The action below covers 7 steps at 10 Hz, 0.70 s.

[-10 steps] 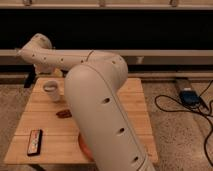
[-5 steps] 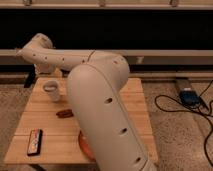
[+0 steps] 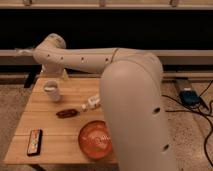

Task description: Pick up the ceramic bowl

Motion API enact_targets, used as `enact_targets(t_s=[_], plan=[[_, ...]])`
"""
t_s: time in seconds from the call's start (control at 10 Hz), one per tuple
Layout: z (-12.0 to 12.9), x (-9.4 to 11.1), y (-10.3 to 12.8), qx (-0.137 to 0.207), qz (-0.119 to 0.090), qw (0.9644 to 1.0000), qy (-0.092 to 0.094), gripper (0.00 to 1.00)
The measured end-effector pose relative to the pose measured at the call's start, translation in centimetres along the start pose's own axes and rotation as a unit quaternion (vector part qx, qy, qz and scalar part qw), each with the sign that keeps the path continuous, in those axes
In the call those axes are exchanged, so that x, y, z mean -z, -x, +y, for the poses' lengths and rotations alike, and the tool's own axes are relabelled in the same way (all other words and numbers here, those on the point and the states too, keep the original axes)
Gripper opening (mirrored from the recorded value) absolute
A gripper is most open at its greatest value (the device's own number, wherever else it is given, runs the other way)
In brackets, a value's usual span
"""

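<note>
The ceramic bowl (image 3: 95, 140) is a wide, shallow, glossy orange-red bowl. It sits near the front edge of the wooden table (image 3: 50, 125), and my arm's big white link covers its right side. A small white cup (image 3: 52, 91) stands at the table's back left. My arm reaches from the lower right to the far left and bends down there. My gripper (image 3: 49, 75) hangs at the table's back left edge, just above and behind the cup and far from the bowl.
A brown oblong item (image 3: 66, 113) and a small white item (image 3: 91, 103) lie mid-table between the cup and the bowl. A black flat device (image 3: 34, 141) lies at the front left corner. Cables and a blue box (image 3: 189, 96) lie on the floor to the right.
The bowl was mostly hidden behind the big arm link and now shows far more of its rim and inside. The arm's far end stays at the back left.
</note>
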Motion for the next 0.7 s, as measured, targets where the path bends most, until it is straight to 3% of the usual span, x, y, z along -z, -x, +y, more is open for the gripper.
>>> enact_targets(t_s=[0.4,0.7], plan=[[4.0,2.7,4.5,-0.03,-0.025,0.9992,0.006,0.8],[6.4,3.4,7.7,-0.055,-0.045,0.9971,0.027,0.8]])
